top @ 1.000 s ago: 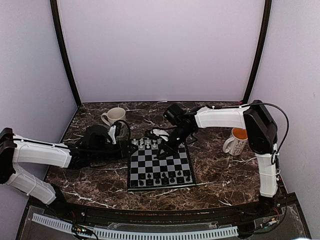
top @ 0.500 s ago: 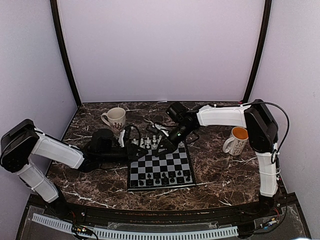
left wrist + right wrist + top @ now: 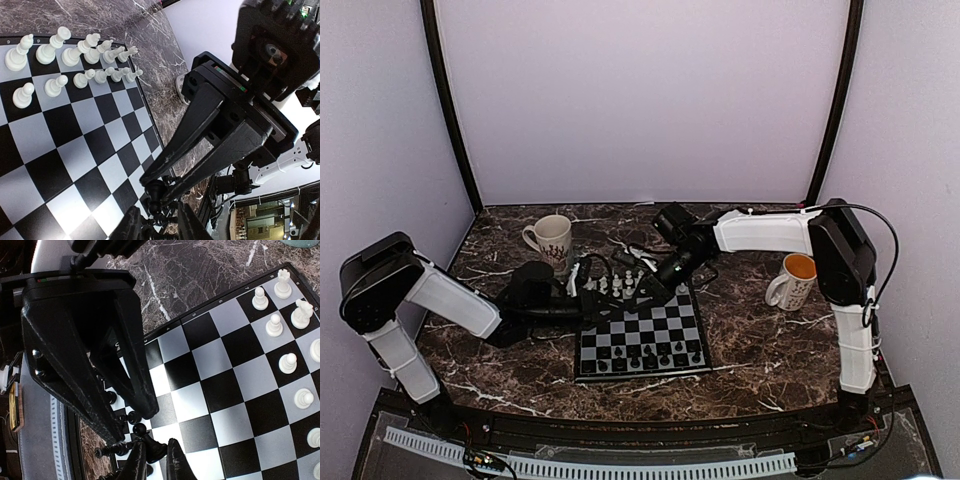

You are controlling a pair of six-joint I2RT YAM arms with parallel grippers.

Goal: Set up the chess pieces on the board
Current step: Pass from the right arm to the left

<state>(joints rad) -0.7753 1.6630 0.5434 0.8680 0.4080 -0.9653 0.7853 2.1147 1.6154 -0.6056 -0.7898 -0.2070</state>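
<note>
Board (image 3: 640, 328) at frame centre on tabletop (image 3: 750, 340), black chess pieces (image 3: 650, 356) on its lower rows, right tool (image 3: 155, 452) clenched on one black piece (image 3: 150, 445), left tool (image 3: 160, 217) flanking that piece, grip indeterminate, white chess pieces (image 3: 617, 285) on upper rows.

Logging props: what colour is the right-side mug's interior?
The mug is orange inside; top external view.

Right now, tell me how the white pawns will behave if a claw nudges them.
The white pawns would probably tip easily: each stands tall and narrow on a small base. Their rounded bodies suggest a toppled one could roll. They stand close together on the board, so one falling may knock its neighbour.
</note>
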